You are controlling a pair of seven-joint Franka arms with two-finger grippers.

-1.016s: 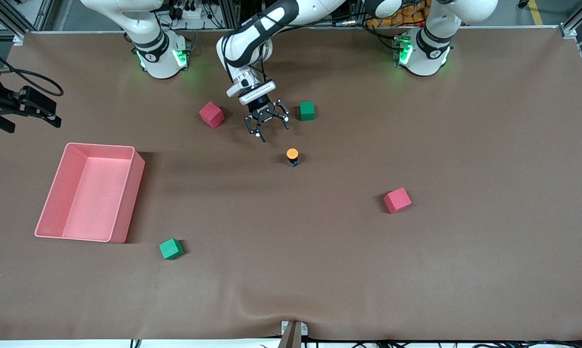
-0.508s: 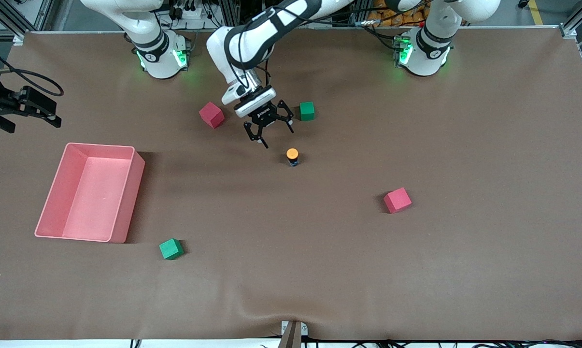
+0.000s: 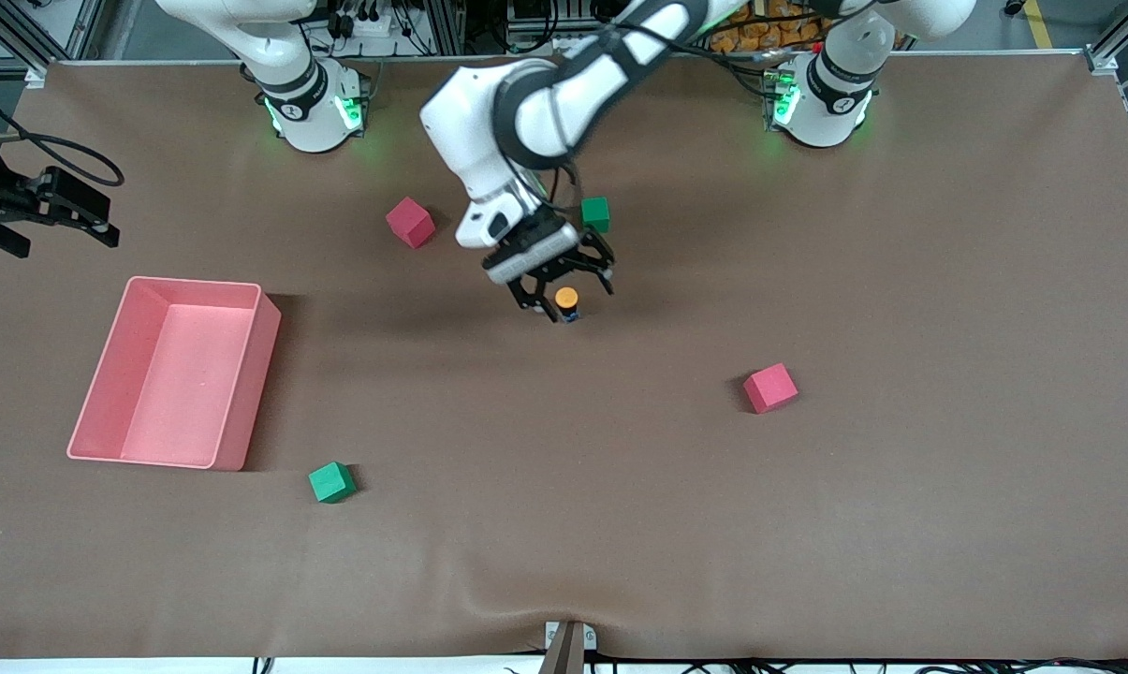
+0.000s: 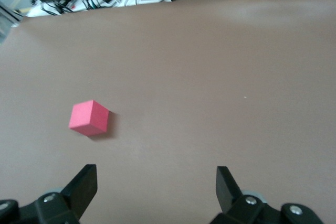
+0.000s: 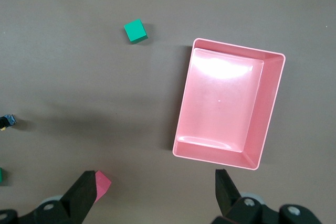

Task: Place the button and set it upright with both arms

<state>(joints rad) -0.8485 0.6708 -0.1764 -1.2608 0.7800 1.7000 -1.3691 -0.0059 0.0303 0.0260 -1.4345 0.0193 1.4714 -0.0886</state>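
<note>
Table [image 3: 900, 524], brown mat. Pink bin [image 3: 245, 374] toward the right arm's end. Left arm [image 3: 564, 103] reaches to mid-table; left gripper [image 3: 564, 292] is well above the table, jaws wide apart, nothing between the fingers, no grip seen. Right gripper [image 5: 155, 195] high over the bin area, jaws wide, empty, waiting. Two pink cubes [image 3: 409, 222] [image 3: 769, 388] and two green cubes [image 3: 595, 213] [image 3: 331, 482] scattered. Button stands orange cap up, mid-table, nearer the camera than the green cube beside the gripper.
</note>
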